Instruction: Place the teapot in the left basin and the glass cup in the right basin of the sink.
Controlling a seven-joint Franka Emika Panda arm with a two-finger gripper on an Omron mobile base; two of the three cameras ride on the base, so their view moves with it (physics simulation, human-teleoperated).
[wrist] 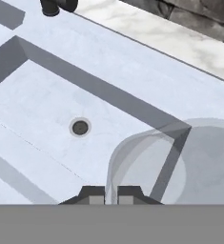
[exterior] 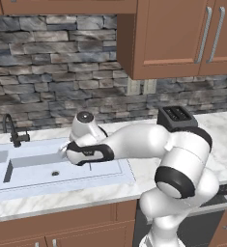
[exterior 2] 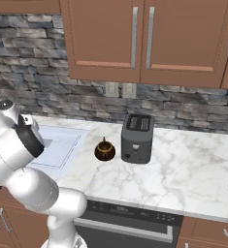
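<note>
— Where was your hand at that moment?

— My gripper hung over the right basin of the sink, looking down at the round drain hole. The fingertips stood almost together, nipped on the near wall of the glass cup; I took it as held, though the translucent rim was hard to read against the pale sink.

— And the cup itself?

— Up in my grasp, above the basin's far corner.

— The teapot?

— The teapot sat upright on the marble counter, just beside the black toaster, between it and the sink's edge.

— The faucet?

— The dark faucet stood at the back of the sink, well apart from my hand.
</note>
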